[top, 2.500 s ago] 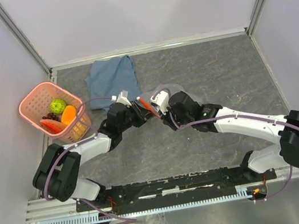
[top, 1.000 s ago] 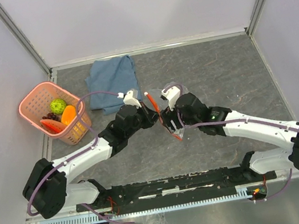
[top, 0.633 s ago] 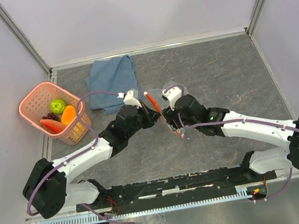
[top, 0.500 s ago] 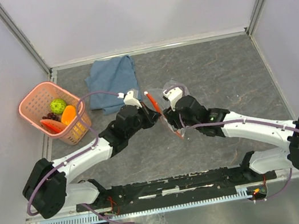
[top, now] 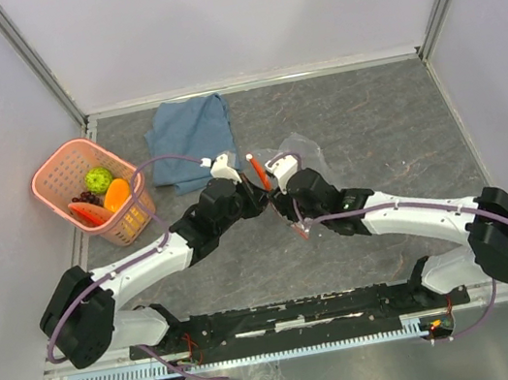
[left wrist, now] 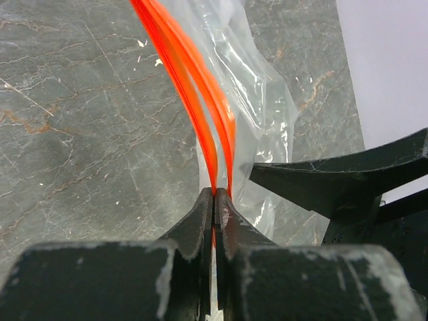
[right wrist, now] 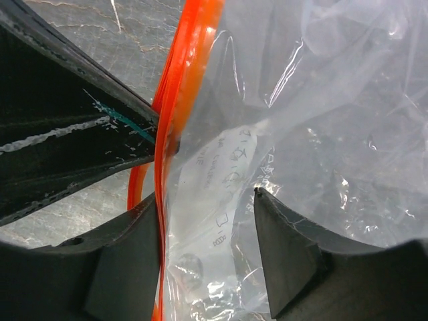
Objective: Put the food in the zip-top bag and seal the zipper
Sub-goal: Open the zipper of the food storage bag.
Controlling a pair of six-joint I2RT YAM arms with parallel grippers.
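Observation:
The clear zip-top bag [top: 295,155] hangs between my two grippers above the table's middle. My left gripper [top: 258,195] is shut on the orange-red zipper [left wrist: 200,87], with both strips running down to its jaws. My right gripper [right wrist: 204,204] stands open, its fingers either side of the bag's film [right wrist: 321,100], the left finger against the zipper [right wrist: 175,100]. The food lies in the pink basket [top: 52,170]: a yellow-green ball [top: 99,179], an orange fruit [top: 118,193], a carrot-like piece [top: 88,214] and dark grapes [top: 88,197].
A folded blue cloth [top: 190,132] lies at the back, left of centre. The basket sits at the table's left edge beside the frame post. Grey stone tabletop [top: 379,119] stretches to the right of the bag.
My right gripper has shifted only a little, and its jaws have opened around the bag. The left gripper has shut on the zipper and risen a little.

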